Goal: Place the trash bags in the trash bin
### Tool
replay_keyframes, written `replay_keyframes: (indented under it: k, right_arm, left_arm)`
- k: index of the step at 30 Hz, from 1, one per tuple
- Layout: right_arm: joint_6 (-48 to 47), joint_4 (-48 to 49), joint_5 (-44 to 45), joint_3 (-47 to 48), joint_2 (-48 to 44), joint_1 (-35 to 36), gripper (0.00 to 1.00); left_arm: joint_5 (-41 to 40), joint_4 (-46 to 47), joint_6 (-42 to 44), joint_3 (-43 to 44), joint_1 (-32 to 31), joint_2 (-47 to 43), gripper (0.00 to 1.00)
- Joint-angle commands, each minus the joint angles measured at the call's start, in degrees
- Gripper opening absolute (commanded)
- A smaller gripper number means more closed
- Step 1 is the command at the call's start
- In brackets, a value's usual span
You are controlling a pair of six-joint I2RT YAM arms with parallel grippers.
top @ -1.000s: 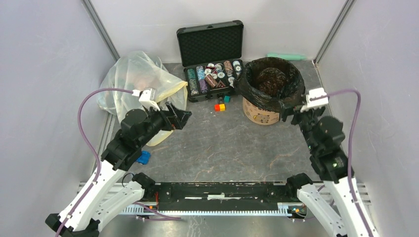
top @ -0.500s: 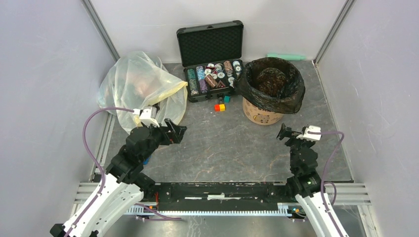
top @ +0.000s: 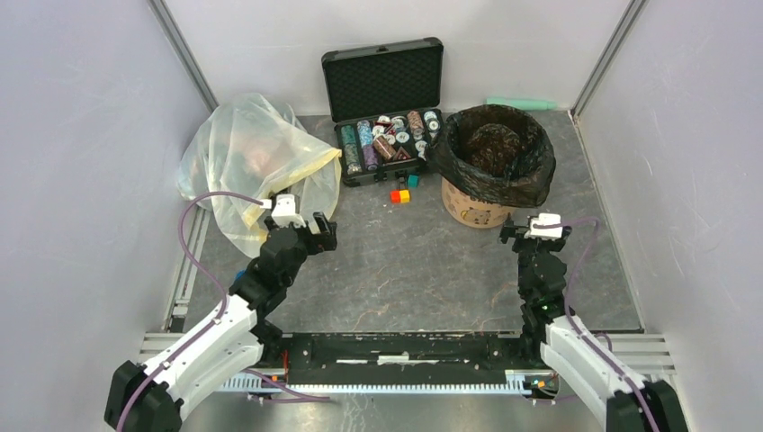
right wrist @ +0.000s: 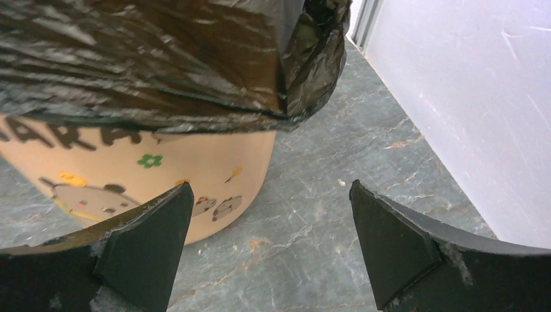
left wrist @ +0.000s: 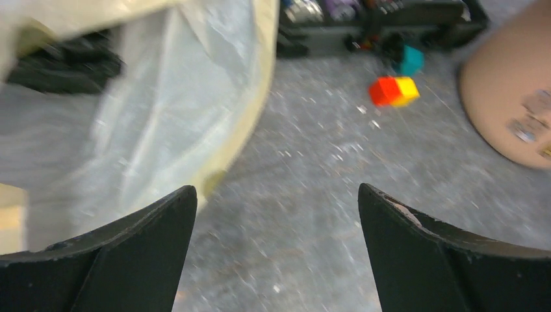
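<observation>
**Item: black trash bag** [top: 490,148]. Thin, glossy, heavily crinkled plastic. It lines the trash bin [top: 472,211], mouth open, with its hem folded out over the rim and hanging partway down the outer wall.

**Container:** round peach-orange bucket standing upright at the far right of the worktop [top: 405,270], just beside the open black case [top: 385,85] of chips.

**Top view only:** the bag's hollow inside, with a brownish sheen, and the full layout. A large clear yellowish bag [top: 252,153] lies at far left. Red-and-yellow cubes [top: 399,194] and a teal cube [top: 413,180] lie between case and bin.

**Right wrist view only:** the bin's print, with dark lettering partly under the bag's hem, small cartoon animals and a green flower.

**Left wrist view only:** the clear bag's creamy fold close up. The bin shows only as a blurred peach edge.

**Hands:** left hand [top: 322,232] released, fingers spread wide, holding nothing, just beside the clear bag. Right hand [top: 533,236] likewise released and holding nothing, near the bin's foot.

**Room:** a strip of worktop separates the bin from the right wall. Broad grey worktop lies between the two hands.
</observation>
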Motion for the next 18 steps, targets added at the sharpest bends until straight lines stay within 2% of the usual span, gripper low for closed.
replay_keyframes:
  k: [1, 6, 10, 14, 16, 17, 18]
  right_arm:
    - [-4.69, 25.15, -3.19, -9.94, 12.38, -4.10, 0.98]
    - [-3.88, 31.99, -12.79, -8.01, 25.07, -11.87, 0.98]
    - [-8.05, 37.65, -16.44, -8.01, 31.63, -12.22, 0.98]
    - [-8.88, 49.60, -15.10, -9.07, 41.75, -12.21, 0.98]
    - [-9.91, 56.81, -17.77, -9.42, 47.45, -12.20, 0.98]
    - [-10.70, 54.76, -19.28, -8.90, 46.92, -12.23, 0.98]
    - [-11.44, 48.07, -20.91, -7.71, 44.45, -12.22, 0.98]
  left_arm:
    - [-14.21, 14.89, 11.61, 0.22, 2.49, 3.62, 1.00]
    - [-13.44, 24.98, 18.48, -1.41, 8.66, 11.20, 1.00]
    - [-12.48, 34.85, 20.83, -4.27, 11.95, 16.52, 1.00]
    - [-10.62, 42.22, 23.46, -6.37, 14.13, 20.44, 1.00]
    - [-6.40, 50.87, 26.64, -9.05, 16.19, 24.03, 1.00]
    - [-5.80, 53.31, 28.36, -9.51, 16.47, 25.80, 1.00]
    - [-6.02, 53.91, 28.35, -9.30, 16.86, 27.38, 1.00]
